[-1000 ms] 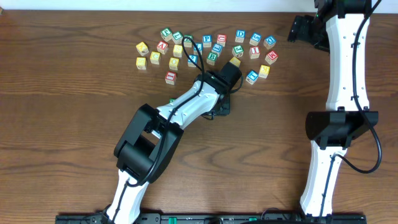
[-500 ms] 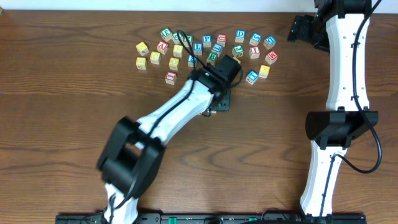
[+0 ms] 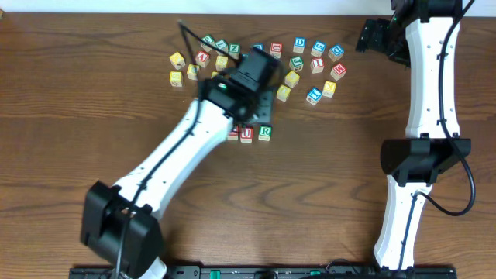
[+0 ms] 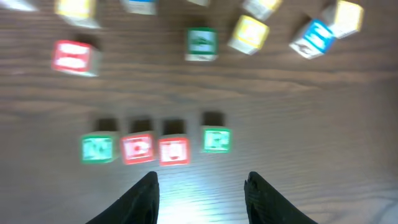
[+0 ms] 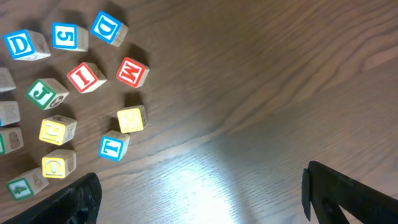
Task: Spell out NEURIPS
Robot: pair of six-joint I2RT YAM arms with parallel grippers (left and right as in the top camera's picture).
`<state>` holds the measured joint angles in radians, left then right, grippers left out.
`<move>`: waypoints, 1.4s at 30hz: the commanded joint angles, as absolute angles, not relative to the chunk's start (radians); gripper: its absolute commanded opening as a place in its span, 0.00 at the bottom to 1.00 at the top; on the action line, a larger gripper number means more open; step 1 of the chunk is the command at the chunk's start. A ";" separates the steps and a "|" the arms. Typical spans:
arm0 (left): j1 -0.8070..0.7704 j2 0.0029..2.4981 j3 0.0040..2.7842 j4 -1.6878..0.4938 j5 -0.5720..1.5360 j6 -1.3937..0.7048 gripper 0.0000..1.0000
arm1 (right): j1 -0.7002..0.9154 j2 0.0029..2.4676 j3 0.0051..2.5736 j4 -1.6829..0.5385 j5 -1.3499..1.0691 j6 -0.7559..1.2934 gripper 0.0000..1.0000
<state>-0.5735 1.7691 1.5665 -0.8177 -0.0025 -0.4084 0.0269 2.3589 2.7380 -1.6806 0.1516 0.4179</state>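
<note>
A row of cubes lies on the table: a green one (image 4: 97,149), two red ones (image 4: 138,149) (image 4: 174,151), and a green one (image 4: 216,140) set slightly farther back. The wrist view blurs their letters. From overhead I read a red U (image 3: 246,133) and a green R (image 3: 265,132); my arm hides the row's left end. My left gripper (image 4: 202,183) hangs open above the wood just in front of the row, holding nothing. A red I cube (image 5: 86,77) lies among the loose cubes. My right gripper (image 5: 199,193) is wide open over bare wood.
Loose letter cubes are scattered along the far side of the table (image 3: 93,170), among them a yellow one (image 3: 291,77), a blue one (image 3: 313,95) and a red M (image 5: 132,72). The right arm (image 3: 426,93) stands along the right side.
The left arm has swung its elbow out to the left and its wrist has moved up, uncovering part of the row of cubes. The right arm has not moved.
</note>
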 commanded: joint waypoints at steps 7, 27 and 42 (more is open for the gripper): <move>-0.337 1.687 1.586 -0.928 -0.011 -0.307 0.49 | 0.096 2.346 2.733 -1.671 0.146 0.433 0.99; -0.101 1.692 1.586 -0.950 -0.012 -0.280 0.49 | 0.217 2.346 2.733 -1.610 0.142 0.434 0.99; -0.101 1.695 1.573 -0.900 -0.011 -0.281 0.49 | 0.187 2.579 2.733 -1.251 0.113 0.188 0.85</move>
<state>-0.1062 1.7039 1.5665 -0.9028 -0.0055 -0.2905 0.2001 2.4786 2.7365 -1.2785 0.1184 0.2779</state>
